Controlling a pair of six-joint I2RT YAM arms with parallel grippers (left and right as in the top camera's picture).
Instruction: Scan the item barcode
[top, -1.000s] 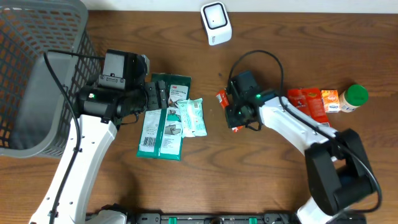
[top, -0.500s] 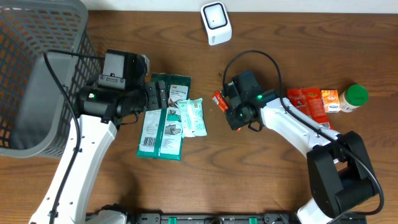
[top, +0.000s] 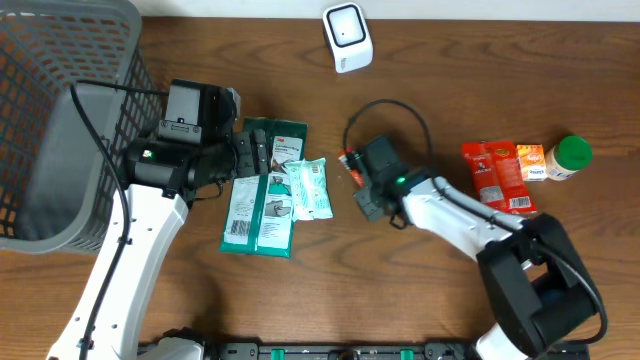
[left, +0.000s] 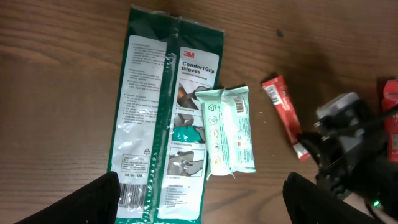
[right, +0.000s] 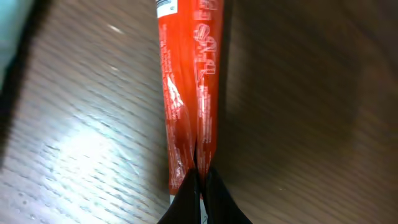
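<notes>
Red sachet (right: 188, 93), lower end hidden in right jaws; top cropped

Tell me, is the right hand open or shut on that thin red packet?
Shut on it: in its wrist view the right hand pinches the red packet by its end, fingertips together.

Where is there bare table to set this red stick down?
Bare table lies between the white scanner and the green-capped bottle, and nearer the robot than the glove pack. Crowded: that pack with the wipes on it, and the red pouch.
</notes>
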